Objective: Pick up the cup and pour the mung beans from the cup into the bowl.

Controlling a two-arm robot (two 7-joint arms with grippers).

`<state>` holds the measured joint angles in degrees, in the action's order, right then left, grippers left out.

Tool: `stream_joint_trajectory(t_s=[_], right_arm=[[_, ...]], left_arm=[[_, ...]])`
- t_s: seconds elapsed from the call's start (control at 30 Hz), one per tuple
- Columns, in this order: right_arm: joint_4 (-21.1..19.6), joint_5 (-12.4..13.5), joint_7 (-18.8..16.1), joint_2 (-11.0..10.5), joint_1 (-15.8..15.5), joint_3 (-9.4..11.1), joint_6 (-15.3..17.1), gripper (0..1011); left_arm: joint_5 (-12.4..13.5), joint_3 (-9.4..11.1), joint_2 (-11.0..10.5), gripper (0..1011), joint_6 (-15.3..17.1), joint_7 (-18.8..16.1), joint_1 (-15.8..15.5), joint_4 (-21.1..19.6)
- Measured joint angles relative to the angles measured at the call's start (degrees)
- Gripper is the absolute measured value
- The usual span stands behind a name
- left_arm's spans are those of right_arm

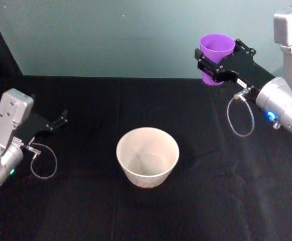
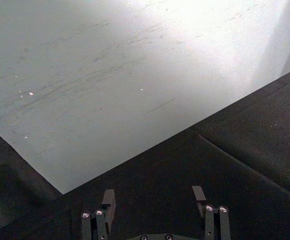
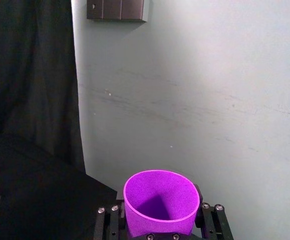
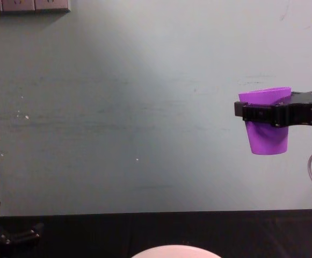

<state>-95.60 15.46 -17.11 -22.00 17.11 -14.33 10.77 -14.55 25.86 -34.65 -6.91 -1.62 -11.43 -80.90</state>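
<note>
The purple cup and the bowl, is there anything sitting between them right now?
No. In the head view, just bare black cloth separates the bowl from the cup, which the right hand holds off the table.

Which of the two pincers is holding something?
The right pincer, shut on the purple cup and raised in the air; the left pincer is open and empty.

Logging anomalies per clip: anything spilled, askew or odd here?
No spill. The right claw holds the cup roughly upright, high right of the bowl; oddly, both look empty of beans. The left claw is parked left.
</note>
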Motion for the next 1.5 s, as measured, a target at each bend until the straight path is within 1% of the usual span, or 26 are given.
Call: stream_joint_trajectory(t_s=[1.5], right_arm=[[0.0,0.0,0.0,0.0,0.0,0.0,0.0,750]], left_arm=[[0.0,0.0,0.0,1000,0.0,0.0,0.0,0.0]])
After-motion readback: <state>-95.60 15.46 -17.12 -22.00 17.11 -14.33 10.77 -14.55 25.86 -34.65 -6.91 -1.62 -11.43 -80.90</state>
